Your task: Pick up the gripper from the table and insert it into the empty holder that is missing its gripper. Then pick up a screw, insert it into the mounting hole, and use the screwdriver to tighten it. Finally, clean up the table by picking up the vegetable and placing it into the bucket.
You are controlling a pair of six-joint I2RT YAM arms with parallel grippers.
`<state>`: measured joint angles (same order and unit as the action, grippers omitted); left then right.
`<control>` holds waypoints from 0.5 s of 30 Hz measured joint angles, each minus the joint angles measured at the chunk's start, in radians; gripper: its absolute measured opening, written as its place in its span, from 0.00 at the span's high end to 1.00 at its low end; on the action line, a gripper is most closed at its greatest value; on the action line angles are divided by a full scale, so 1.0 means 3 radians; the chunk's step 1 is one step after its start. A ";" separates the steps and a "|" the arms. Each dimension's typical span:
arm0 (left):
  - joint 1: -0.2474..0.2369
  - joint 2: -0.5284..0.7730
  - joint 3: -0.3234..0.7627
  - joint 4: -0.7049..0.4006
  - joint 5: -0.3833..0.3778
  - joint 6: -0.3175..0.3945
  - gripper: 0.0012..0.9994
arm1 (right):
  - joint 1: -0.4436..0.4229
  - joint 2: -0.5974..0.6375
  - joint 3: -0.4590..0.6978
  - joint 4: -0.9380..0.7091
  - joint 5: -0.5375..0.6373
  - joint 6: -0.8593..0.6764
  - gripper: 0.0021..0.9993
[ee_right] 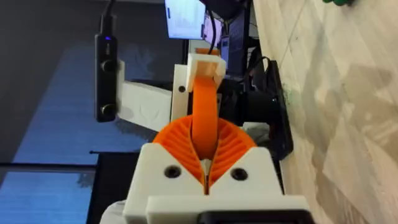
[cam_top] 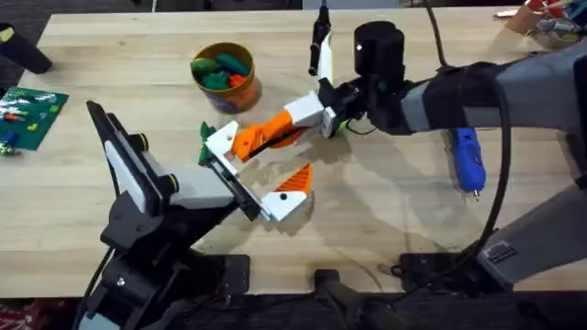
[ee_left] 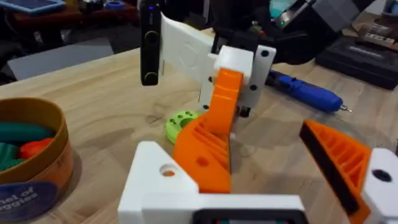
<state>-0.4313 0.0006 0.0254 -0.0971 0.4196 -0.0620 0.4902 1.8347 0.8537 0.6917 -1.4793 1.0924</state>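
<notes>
The right gripper [cam_top: 316, 117] pinches the gripper [cam_top: 261, 137]; its long axis extends away from the fingers, pointing into the holder [cam_top: 220, 142] on the spread left gripper [cam_top: 252, 174].

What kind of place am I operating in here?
Likely a robotics lab workbench: a wooden table with a blue screwdriver, a green circuit board, and monitors behind.

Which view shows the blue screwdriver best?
The overhead view: the screwdriver lies on the table, tip toward the arms' bases, its rear end under the right arm. The left wrist view shows it partly hidden behind white gripper parts. The right wrist view adds nothing.
</notes>
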 joint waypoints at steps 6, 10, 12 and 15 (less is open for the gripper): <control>0.0000 0.0000 0.0000 -0.0003 -0.0042 -0.0015 0.02 | 0.0054 0.0000 0.0001 0.0013 0.0099 0.0000 0.98; 0.0005 0.0000 0.0000 -0.0004 -0.0056 -0.0029 0.02 | 0.0094 0.0000 0.0001 0.0021 0.0207 0.0004 0.98; 0.0006 0.0001 0.0000 -0.0005 -0.0049 -0.0040 0.02 | 0.0111 -0.0001 0.0001 0.0031 0.0261 0.0002 0.98; 0.0006 0.0001 0.0000 -0.0005 -0.0039 -0.0061 0.02 | 0.0124 0.0000 0.0001 0.0039 0.0323 -0.0023 0.98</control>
<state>-0.4294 0.0010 0.0254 -0.0986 0.4080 -0.0802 0.5275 1.8346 0.8539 0.7034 -1.3824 1.0854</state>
